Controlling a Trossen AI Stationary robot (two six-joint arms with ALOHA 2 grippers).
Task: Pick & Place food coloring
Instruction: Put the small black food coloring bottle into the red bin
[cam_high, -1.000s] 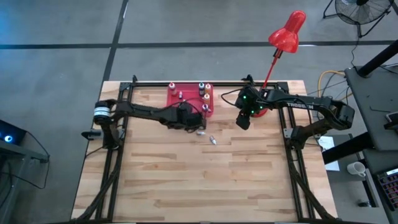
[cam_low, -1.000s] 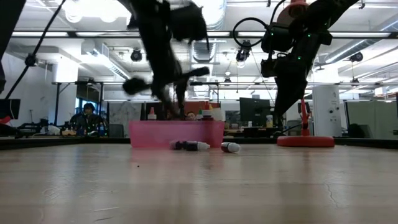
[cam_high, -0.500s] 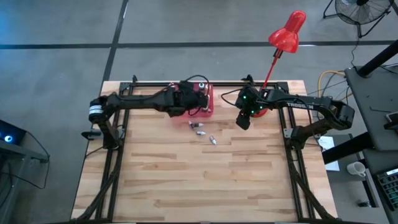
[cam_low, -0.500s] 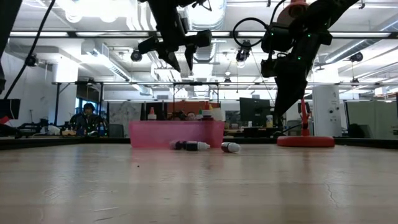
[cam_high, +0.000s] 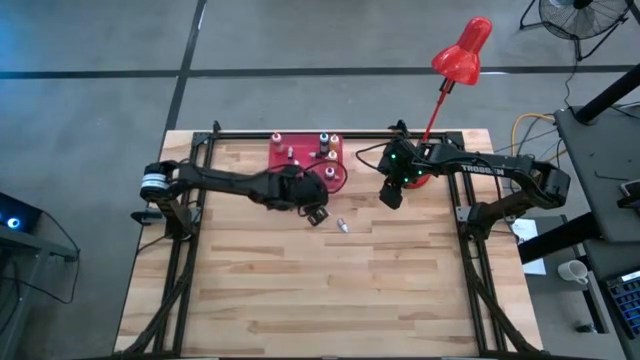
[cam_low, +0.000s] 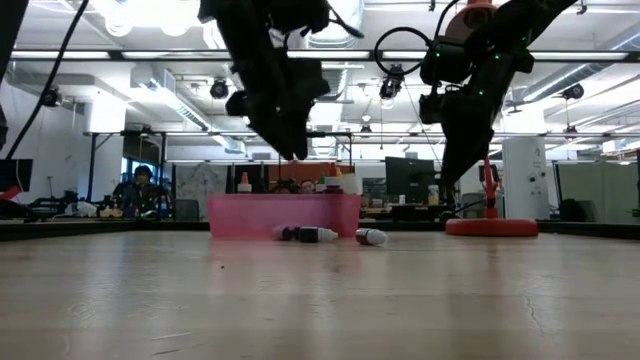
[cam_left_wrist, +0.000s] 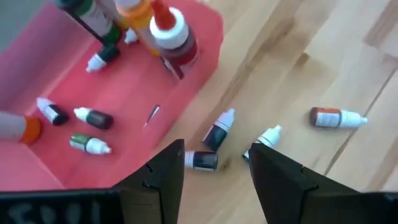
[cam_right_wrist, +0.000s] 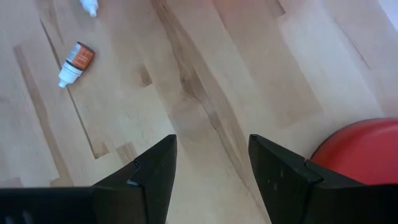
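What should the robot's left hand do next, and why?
Probably lower and close on a bottle lying on the table. The left gripper hangs part open well above the bottles beside the tray, with nothing between its fingers, and one dark bottle lies well below them. The right gripper waits open near the lamp base.

Pink tray, red lamp on wooden table

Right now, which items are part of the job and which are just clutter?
Job:
- loose bottles on the table
- bottles in tray
- tray
- left pincer, part open over the loose bottles

Clutter:
- red lamp
- right pincer, waiting, open
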